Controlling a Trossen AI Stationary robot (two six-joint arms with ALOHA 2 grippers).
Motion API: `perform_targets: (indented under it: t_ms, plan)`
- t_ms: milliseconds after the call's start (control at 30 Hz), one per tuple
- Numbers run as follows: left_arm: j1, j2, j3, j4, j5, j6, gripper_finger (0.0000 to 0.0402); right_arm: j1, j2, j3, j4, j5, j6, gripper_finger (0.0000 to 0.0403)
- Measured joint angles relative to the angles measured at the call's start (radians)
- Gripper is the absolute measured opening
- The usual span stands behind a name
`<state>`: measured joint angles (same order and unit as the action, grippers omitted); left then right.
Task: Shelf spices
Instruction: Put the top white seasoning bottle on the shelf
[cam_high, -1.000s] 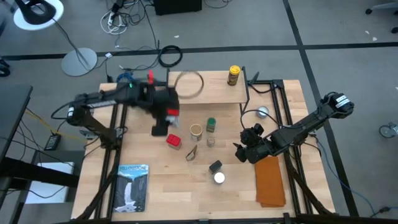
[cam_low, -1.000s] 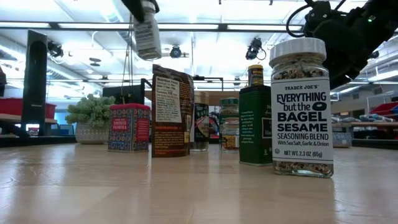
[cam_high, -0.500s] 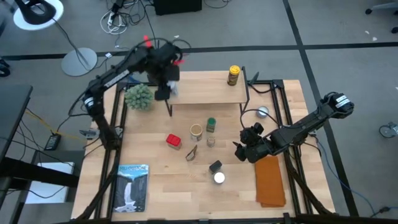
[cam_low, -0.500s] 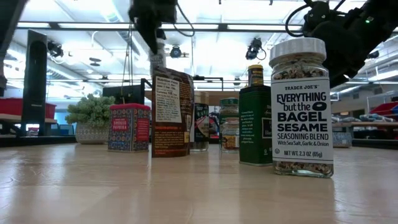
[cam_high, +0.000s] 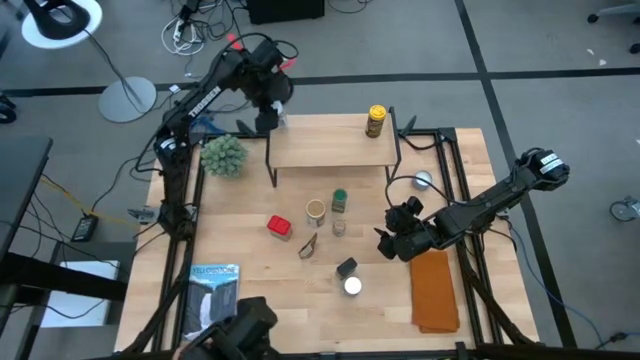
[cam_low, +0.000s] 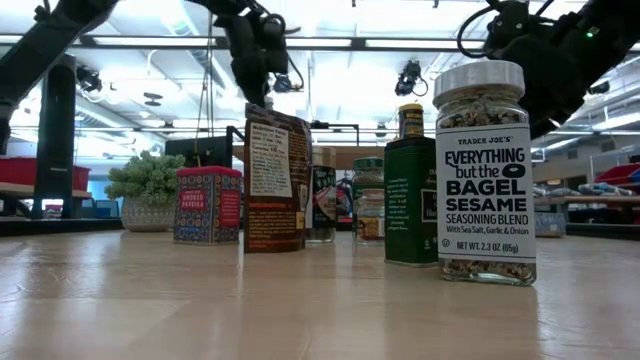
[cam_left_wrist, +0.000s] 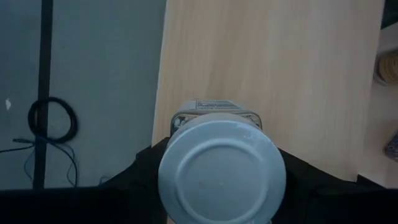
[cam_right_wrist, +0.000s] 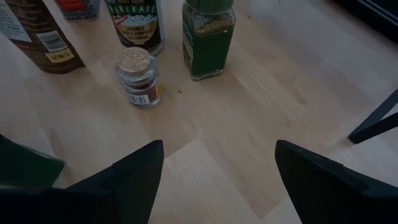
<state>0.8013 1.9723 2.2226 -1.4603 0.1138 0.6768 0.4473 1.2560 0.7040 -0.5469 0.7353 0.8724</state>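
Left of the shelf's left end stands a fuzzy green plant (cam_high: 223, 155), which is no part of the job. Just beside it, the left gripper (cam_high: 265, 108) is clamped on a white-capped glass spice jar (cam_left_wrist: 222, 171), held over the left end of the low light-wood shelf on black metal legs (cam_high: 330, 148). Whether the jar's base touches the board cannot be told.

The step in hand looks like placing this jar. The next move would call for lowering it upright onto the board, clear of the left edge, then letting go.

At the shelf's right end one yellow-capped jar (cam_high: 376, 120) is shelved. In front of the shelf, seven spices wait on the table:
- one red square tin (cam_high: 279, 227)
- one tan round canister (cam_high: 315, 210)
- one brown packet (cam_high: 308, 246)
- one green-capped jar (cam_high: 339, 200)
- one small glass jar (cam_high: 339, 226)
- one black box (cam_high: 346, 267)
- one more white-capped jar (cam_high: 352, 287)

With the round silver-lidded tin right of the shelf, that makes ten spices in all: one shelved, one held and eight loose.

In front of the shelf's right end, the right gripper (cam_high: 395, 240) hovers empty with its fingers spread wide.
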Motion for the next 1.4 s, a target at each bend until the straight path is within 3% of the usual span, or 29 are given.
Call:
perform_targets:
  t_ms: [1400]
  plan:
    - [-0.011, 0.021, -0.001, 0.068, -0.015, -0.135, 0.0218, 0.000, 0.000, 0.000, 0.000, -0.002, -0.012, 0.0307]
